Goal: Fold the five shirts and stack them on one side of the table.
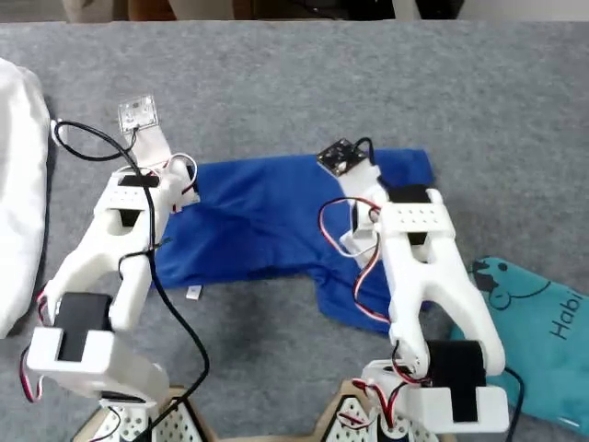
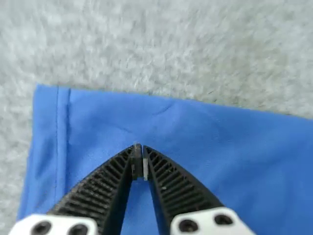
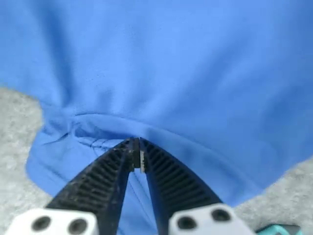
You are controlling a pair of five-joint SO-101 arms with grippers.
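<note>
Left end effector (image 2: 137,161) and right end effector (image 3: 137,156), both pressed together, hovered over the blue shirt (image 1: 267,216), apparently mid-fold on the counter (image 1: 276,74); opening to pinch its edge seemed next.

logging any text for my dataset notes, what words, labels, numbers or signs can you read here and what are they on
Teal shirt: dark lettering beside a drawn outline figure, cut off by the picture's edge, so no whole word reads.
Small white tag at the blue shirt's near edge: too small to read.
Nothing else bears legible text.
</note>
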